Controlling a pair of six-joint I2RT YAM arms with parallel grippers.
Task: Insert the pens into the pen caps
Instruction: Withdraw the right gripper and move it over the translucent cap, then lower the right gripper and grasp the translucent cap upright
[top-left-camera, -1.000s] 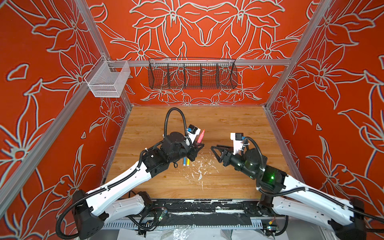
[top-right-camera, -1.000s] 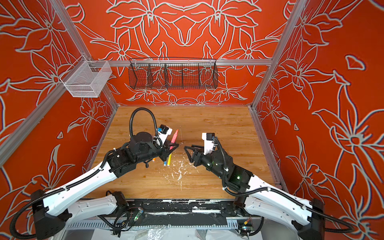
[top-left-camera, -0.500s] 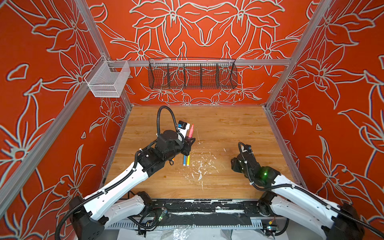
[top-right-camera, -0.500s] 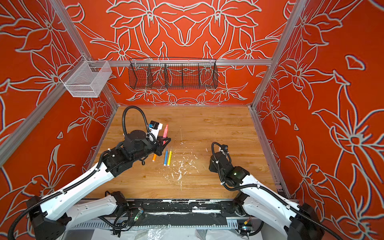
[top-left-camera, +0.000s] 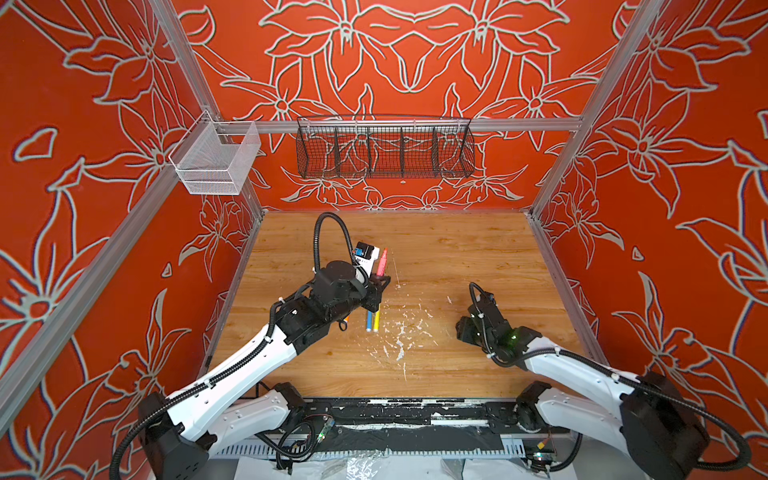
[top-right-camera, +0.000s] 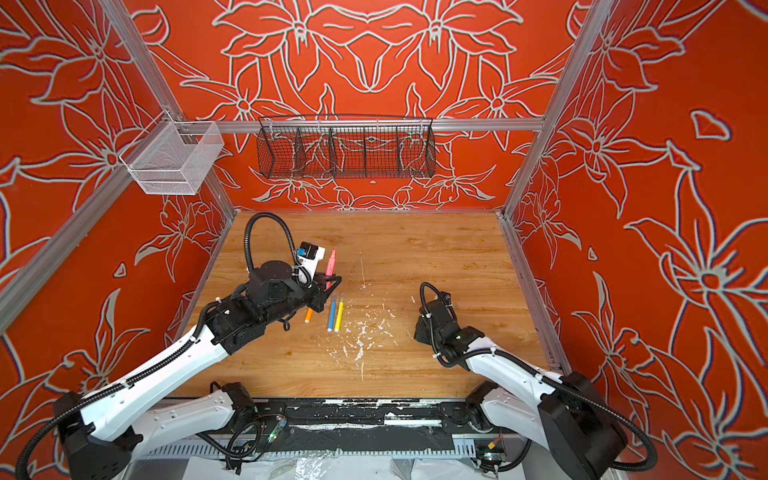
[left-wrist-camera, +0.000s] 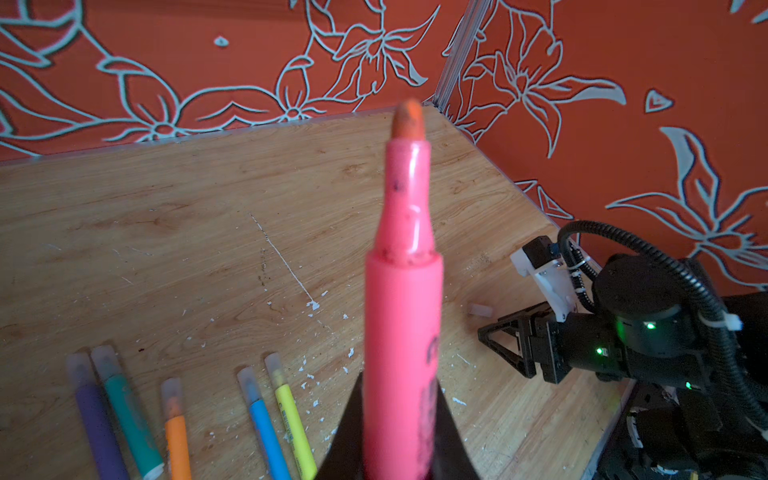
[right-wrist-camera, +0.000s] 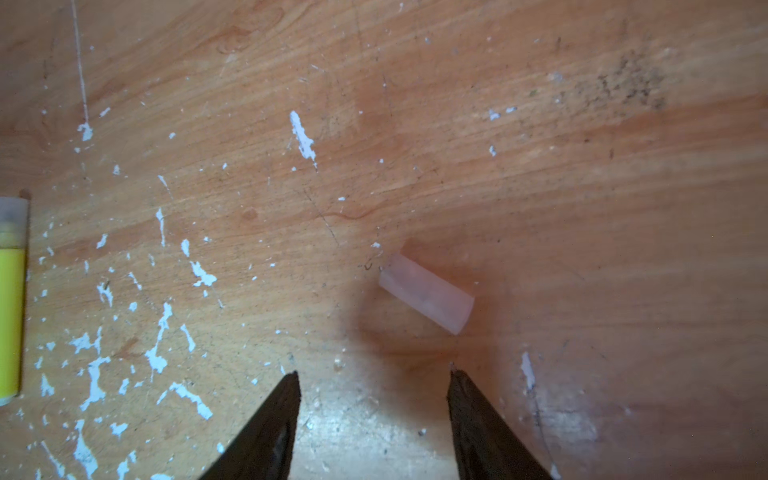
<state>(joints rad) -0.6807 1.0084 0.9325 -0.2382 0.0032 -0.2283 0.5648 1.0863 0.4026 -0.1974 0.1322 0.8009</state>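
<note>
Your left fingers (left-wrist-camera: 347, 455) are clamped on the lower barrel of the pink-red marker pen (left-wrist-camera: 403, 291), which stands upright above the wooden desk (top-left-camera: 457, 257) with its pointed tip bare. Your right fingers (right-wrist-camera: 266, 424) are apart and empty, low over the desk. The small clear plastic pen cap (right-wrist-camera: 426, 299) lies on its side just ahead of them, not yet between them.

The step in hand looks like picking up that cap. It lies askew to the fingers, so turn the wrist until they close across its width. Move forward until it sits between the tips, then squeeze gently, since it will likely slip or roll. Grip near one end and leave the mouth free for the pen tip. Which end is open I cannot tell. The five other coloured pens (left-wrist-camera: 264, 419) lie on the desk by the left arm and look capped, so leave them.
</note>
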